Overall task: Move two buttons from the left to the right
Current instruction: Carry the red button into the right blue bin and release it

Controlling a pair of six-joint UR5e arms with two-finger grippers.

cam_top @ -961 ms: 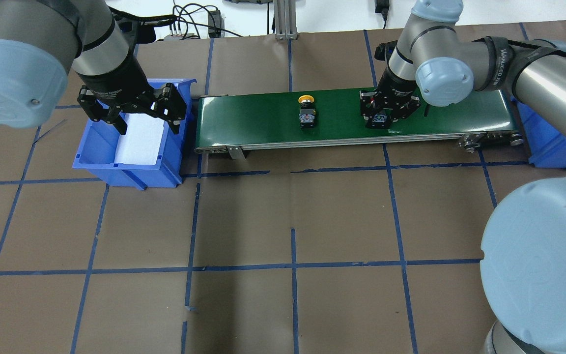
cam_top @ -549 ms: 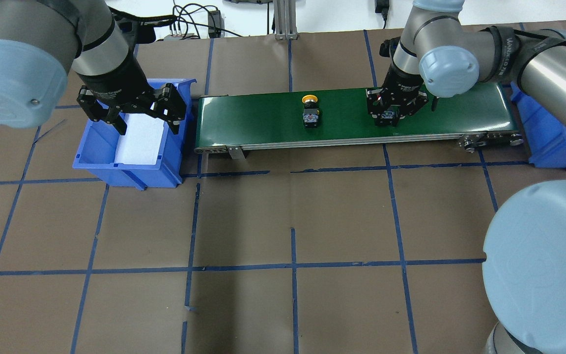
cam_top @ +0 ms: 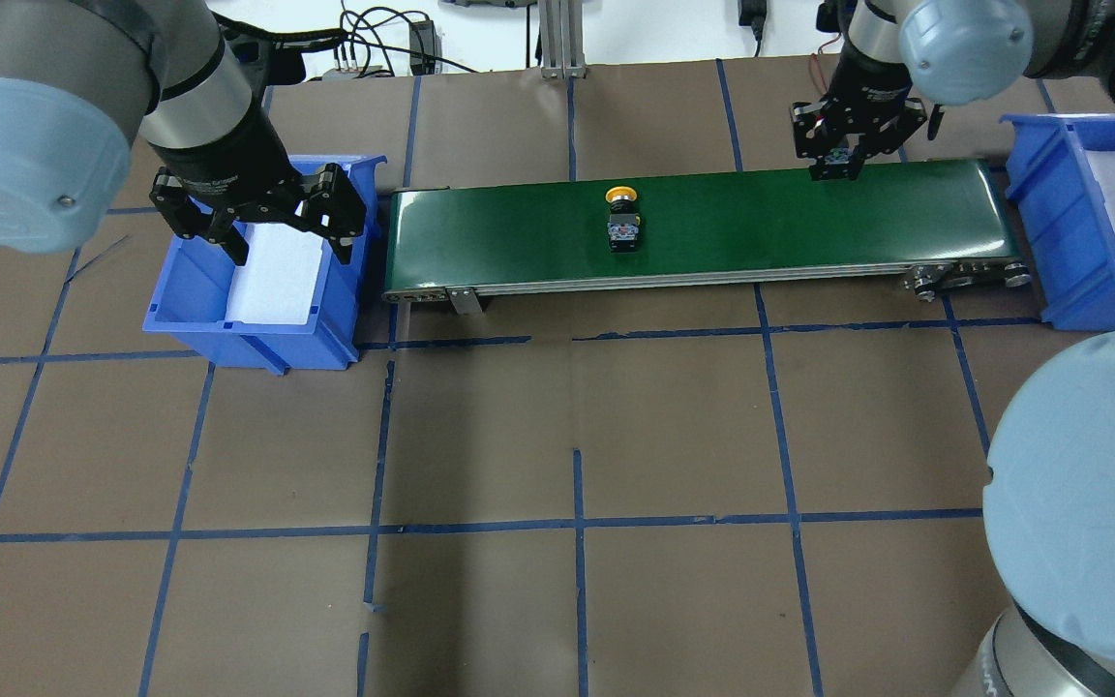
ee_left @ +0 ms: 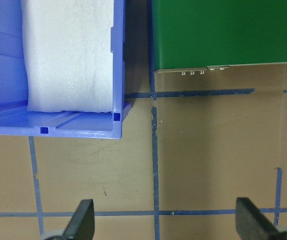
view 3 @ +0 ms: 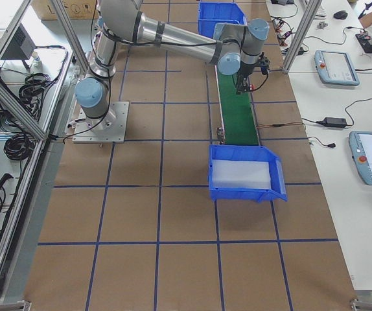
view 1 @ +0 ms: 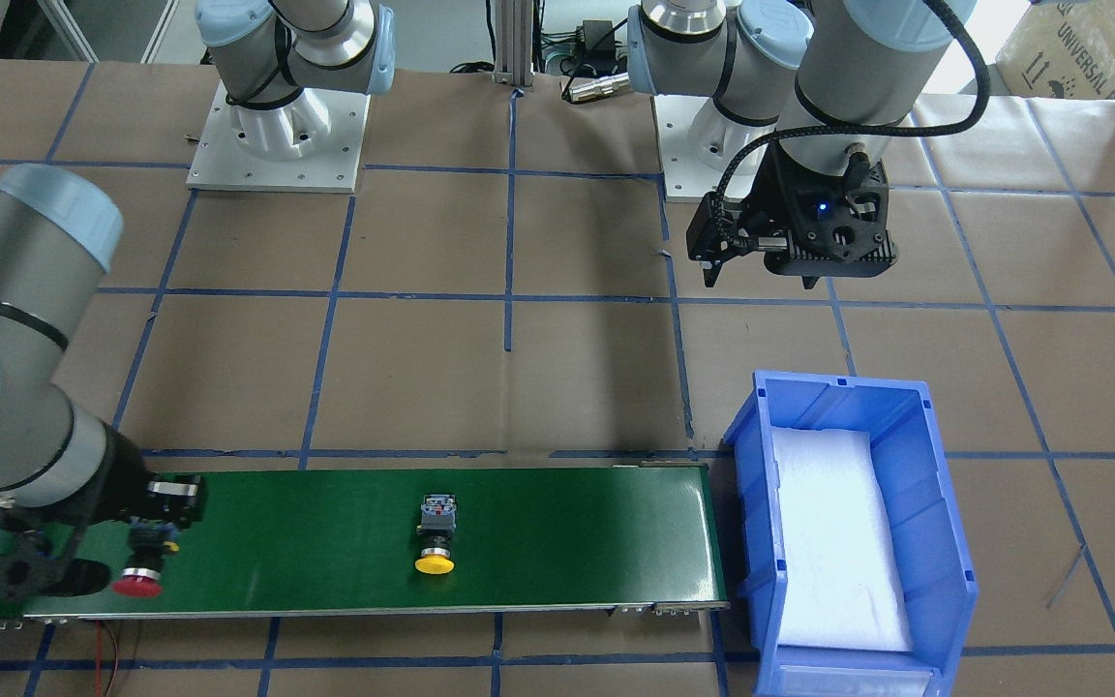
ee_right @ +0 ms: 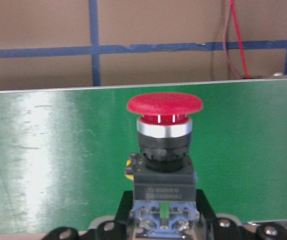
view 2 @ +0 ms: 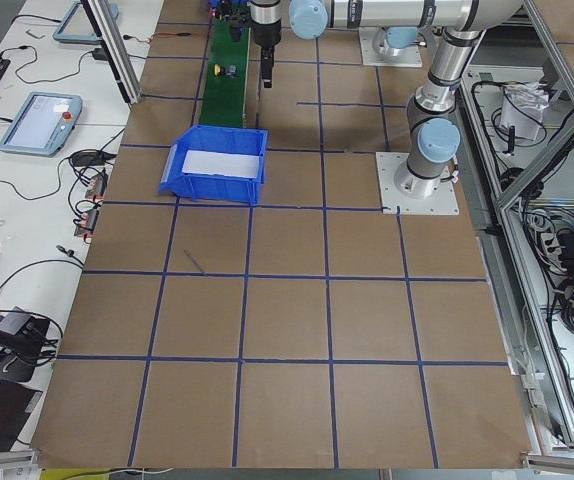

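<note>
My right gripper point(cam_top: 840, 163) is clamped on the blocky body of the red button point(ee_right: 164, 145), cap pointing away from my wrist. I judge it to be off the green belt point(cam_top: 761, 218), up over the belt's far edge near its right end. The yellow button point(cam_top: 622, 218) lies on its side around the middle of the belt, cap toward the far edge, well apart from either of my grippers. My left gripper point(ee_left: 166, 222) is spread wide and holds nothing; it hangs over the belt-side wall of the left bin point(cam_top: 190, 290), whose white foam point(cam_top: 272, 276) shows no button on it. So I take both buttons to be out of the left bin, which is the first part done. The right bin point(cam_top: 1070, 232) shows only its white liner in the part I can see, so neither button has arrived. What is left is to carry the red one over that bin and let go, then fetch the yellow one off the belt
</note>
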